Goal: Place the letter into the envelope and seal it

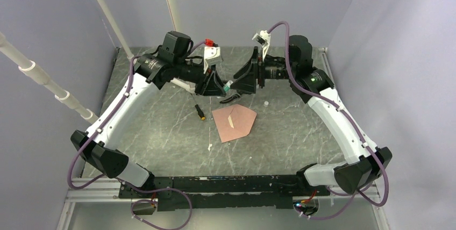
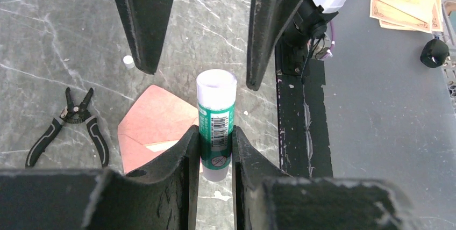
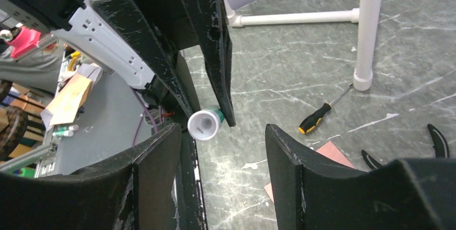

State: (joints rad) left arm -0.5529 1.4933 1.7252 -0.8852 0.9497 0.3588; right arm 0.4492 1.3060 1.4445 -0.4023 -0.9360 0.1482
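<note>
The pinkish-brown envelope (image 1: 234, 122) lies flat mid-table with its pointed flap open and a thin pale strip showing. It also shows in the left wrist view (image 2: 153, 122) and at the edge of the right wrist view (image 3: 333, 152). No separate tan letter is on the table. My left gripper (image 1: 222, 87) (image 2: 215, 133) is shut on a green glue stick (image 2: 216, 114) and holds it above the table behind the envelope. The stick's white end (image 3: 203, 124) points at my right gripper (image 1: 236, 84) (image 3: 221, 130), which is open and empty, its fingers (image 2: 145, 20) either side of that end without touching.
A black-and-yellow screwdriver (image 1: 200, 112) (image 3: 317, 117) lies left of the envelope. Black pliers (image 1: 232, 99) (image 2: 70, 125) lie under the grippers. A small white bit (image 1: 265, 102) (image 2: 128, 61) lies to the right. White pipes (image 1: 51, 85) stand at the left and back.
</note>
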